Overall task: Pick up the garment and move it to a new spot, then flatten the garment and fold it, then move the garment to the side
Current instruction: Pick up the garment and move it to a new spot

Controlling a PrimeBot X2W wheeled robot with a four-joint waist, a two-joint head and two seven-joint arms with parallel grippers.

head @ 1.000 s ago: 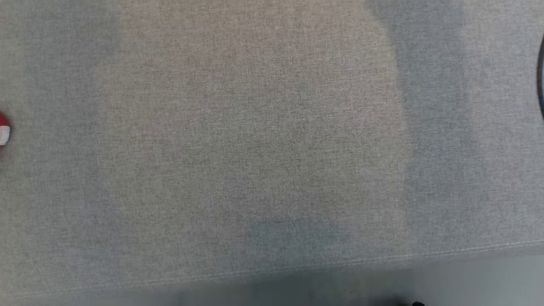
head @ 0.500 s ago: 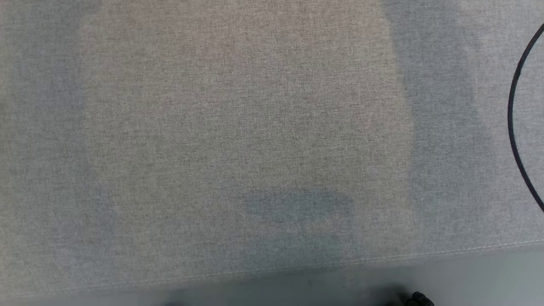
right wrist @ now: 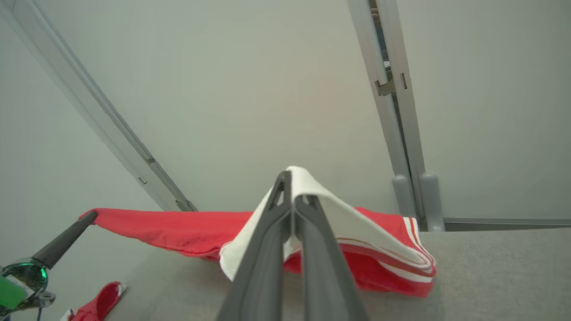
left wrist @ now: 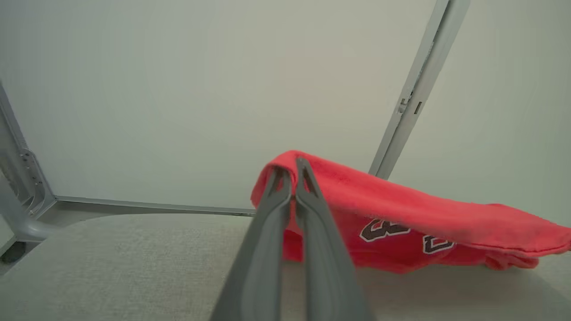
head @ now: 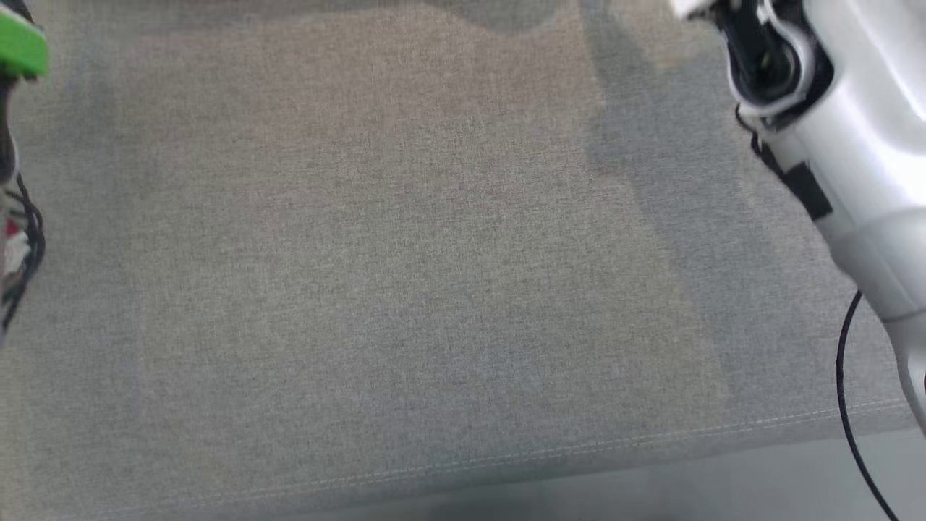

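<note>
The garment [left wrist: 401, 209] is red with dark lettering and a white striped edge [right wrist: 357, 232]. It is stretched between my two grippers over the grey fabric surface [head: 434, 253], and its lower folds hang down to that surface. My left gripper [left wrist: 290, 167] is shut on one red edge. My right gripper [right wrist: 290, 176] is shut on the white part. In the right wrist view the left gripper's dark finger [right wrist: 67, 240] holds the far red end, and a loose red and white piece [right wrist: 100, 301] lies below it. My pale right forearm [head: 846, 130] is at the head view's upper right.
The grey surface has a stitched front edge [head: 506, 456] with pale floor [head: 723, 485] below it. A black cable [head: 843, 376] loops at the right. Grey metal frame posts [left wrist: 415, 93] [right wrist: 392, 111] stand against a plain pale wall behind the surface.
The head view has shifted. My right forearm has come into it at the upper right, and my left wrist with a green patch shows at the left edge.
</note>
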